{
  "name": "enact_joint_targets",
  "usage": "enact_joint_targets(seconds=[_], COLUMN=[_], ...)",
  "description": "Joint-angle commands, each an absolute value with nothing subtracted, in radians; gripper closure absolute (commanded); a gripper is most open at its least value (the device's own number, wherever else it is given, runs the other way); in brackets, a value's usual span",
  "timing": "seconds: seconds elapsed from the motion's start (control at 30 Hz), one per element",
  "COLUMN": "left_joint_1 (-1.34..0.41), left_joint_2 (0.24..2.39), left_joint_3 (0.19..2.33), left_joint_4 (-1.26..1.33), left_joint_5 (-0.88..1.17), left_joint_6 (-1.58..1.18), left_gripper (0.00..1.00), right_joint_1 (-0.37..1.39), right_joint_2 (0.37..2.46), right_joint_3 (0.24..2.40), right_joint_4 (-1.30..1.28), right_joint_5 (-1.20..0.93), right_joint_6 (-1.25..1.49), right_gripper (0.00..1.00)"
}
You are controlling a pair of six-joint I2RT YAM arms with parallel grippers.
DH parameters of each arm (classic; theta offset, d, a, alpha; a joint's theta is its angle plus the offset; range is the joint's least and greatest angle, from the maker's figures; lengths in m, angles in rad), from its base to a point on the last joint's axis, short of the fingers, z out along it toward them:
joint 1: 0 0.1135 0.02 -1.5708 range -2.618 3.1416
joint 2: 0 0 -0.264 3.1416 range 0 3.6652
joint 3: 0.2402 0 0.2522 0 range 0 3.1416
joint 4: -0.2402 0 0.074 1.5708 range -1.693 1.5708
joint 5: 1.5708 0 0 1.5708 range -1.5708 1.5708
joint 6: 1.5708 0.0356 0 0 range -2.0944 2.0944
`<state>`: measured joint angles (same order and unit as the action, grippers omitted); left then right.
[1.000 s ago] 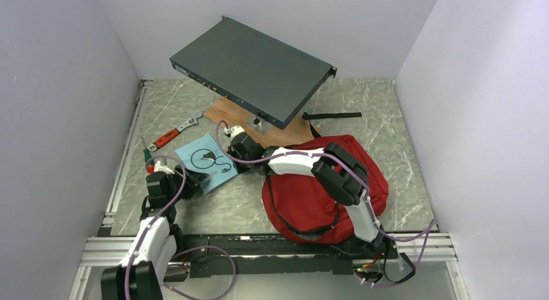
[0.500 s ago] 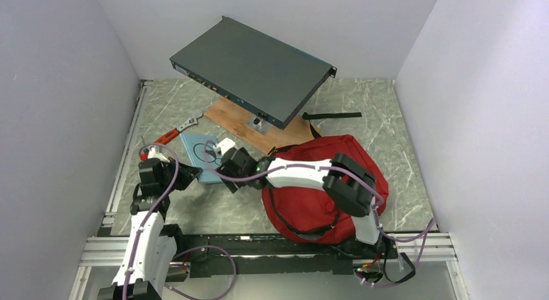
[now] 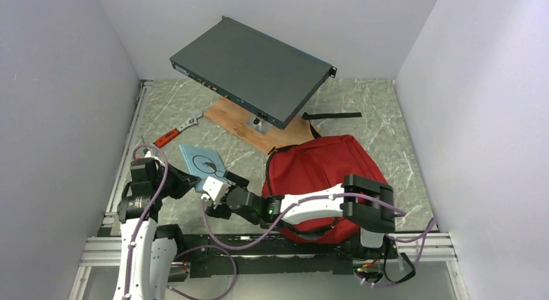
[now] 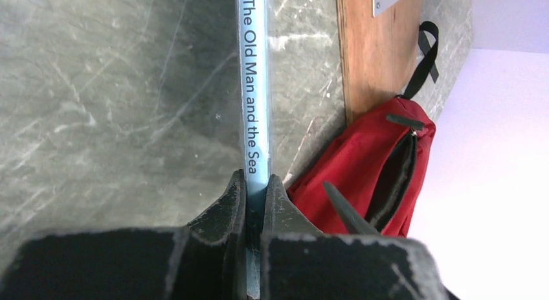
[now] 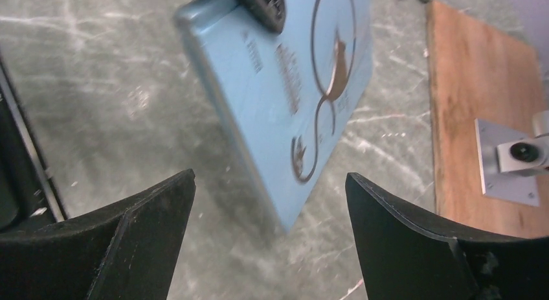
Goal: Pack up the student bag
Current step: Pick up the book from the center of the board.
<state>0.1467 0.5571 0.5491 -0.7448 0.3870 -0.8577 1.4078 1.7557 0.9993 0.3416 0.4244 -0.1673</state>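
The student bag [image 3: 324,173], red with black zipper lines, lies at the near right of the table; its open dark mouth shows in the left wrist view [image 4: 388,183]. A thin light-blue book [image 3: 202,162] is held tilted off the table by my left gripper [image 3: 184,183], which is shut on its spine [image 4: 254,86] reading "The Old Man and the Sea". The left gripper [image 4: 256,180] clamps the lower end of that spine. My right gripper [image 3: 213,191] hangs open just near of the book, its cover [image 5: 291,86] ahead of the spread right gripper [image 5: 268,183], apart from it.
A flat dark grey metal box [image 3: 252,70] stands raised on a post over a wooden board [image 3: 230,112] at the back. A red-handled wrench [image 3: 171,135] lies at the left. A black strap [image 3: 333,115] lies behind the bag. The post's metal bracket [image 5: 511,157] sits on the board.
My left gripper shut on the book and tipped it up, lifting it. The right gripper let go of the book, opened wide and pulled back toward the near edge.
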Motion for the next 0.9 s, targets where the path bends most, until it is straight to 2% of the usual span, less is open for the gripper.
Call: enact_joint_targets(seconds=[0.0,0.1,0.17,0.2,0.27,0.3,0.37,0.4,0.43,0.5,0.57,0.7,0.77,0.87], left_joint_1=[0.143,0.144,0.144,0.144,0.144,0.144,0.144,0.145,0.145,0.145,0.146,0.146,0.145,0.144], left_joint_2=[0.520,0.515,0.509,0.507,0.499,0.495,0.489,0.492,0.500,0.525,0.526,0.448,0.429,0.427], left_joint_3=[0.643,0.663,0.665,0.666,0.666,0.670,0.688,0.708,0.743,0.841,0.927,1.005,1.019,0.985], left_joint_4=[-0.790,-0.807,-0.801,-0.795,-0.777,-0.765,-0.743,-0.735,-0.750,-0.808,-0.836,-0.790,-0.759,-0.694], left_joint_5=[0.458,0.490,0.511,0.517,0.514,0.509,0.496,0.492,0.479,0.427,0.364,0.289,0.338,0.504], left_joint_6=[-0.909,-0.920,-0.932,-0.935,-0.935,-0.925,-0.893,-0.858,-0.817,-0.710,-0.620,-0.495,-0.454,-0.431], left_gripper=[1.00,1.00,1.00,1.00,1.00,0.93,0.53,0.29,0.14,0.06,0.04,0.01,0.00,0.01], right_joint_1=[1.415,1.425,1.434,1.439,1.442,1.440,1.439,1.439,1.439,1.438,1.427,1.324,1.210,1.052], right_joint_2=[1.829,1.877,1.918,1.933,1.929,1.913,1.858,1.830,1.799,1.724,1.615,1.388,1.279,1.139], right_joint_3=[1.085,1.117,1.150,1.160,1.143,1.128,1.097,1.083,1.067,1.030,0.984,0.936,0.892,0.833], right_joint_4=[0.514,0.559,0.601,0.629,0.669,0.656,0.596,0.555,0.505,0.439,0.362,0.188,0.167,0.148], right_joint_5=[0.512,0.585,0.708,0.762,0.801,0.788,0.753,0.736,0.723,0.688,0.624,0.284,-0.017,-0.317], right_joint_6=[-0.291,-0.351,-0.404,-0.434,-0.465,-0.441,-0.374,-0.338,-0.296,-0.202,-0.104,0.175,0.311,0.468], right_gripper=[0.12,0.17,0.24,0.30,0.58,0.72,0.95,1.00,1.00,1.00,1.00,1.00,1.00,1.00])
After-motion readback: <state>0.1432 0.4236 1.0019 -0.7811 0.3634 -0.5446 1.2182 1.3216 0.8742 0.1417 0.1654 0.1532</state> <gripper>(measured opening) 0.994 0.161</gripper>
